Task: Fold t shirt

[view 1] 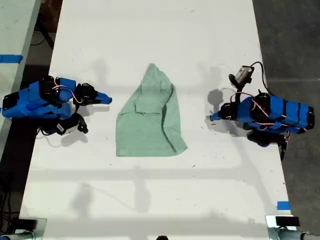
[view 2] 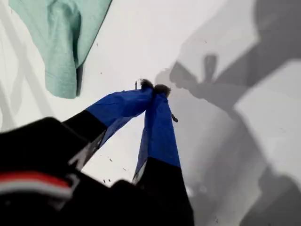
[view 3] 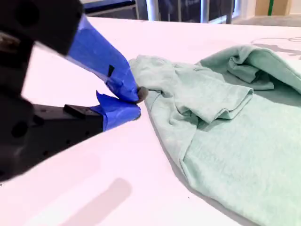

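Two claws are low at the worktop [view 1: 150,200], both empty. At the exterior view's left, my second claw [view 1: 107,98] is pinched narrow, holding nothing, with the t shirt [view 1: 150,117] just ahead of its tips. The shirt lies partly folded, point away, between the claws. At the exterior view's right, my first claw [view 1: 214,117] is closed on nothing, near the hem corner. Judgement: both arms stand off, leaving the cloth free for the next fold.

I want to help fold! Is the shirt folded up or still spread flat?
Partly folded. The shirt lies bunched into a narrow shape with a pointed top, layers overlapping.
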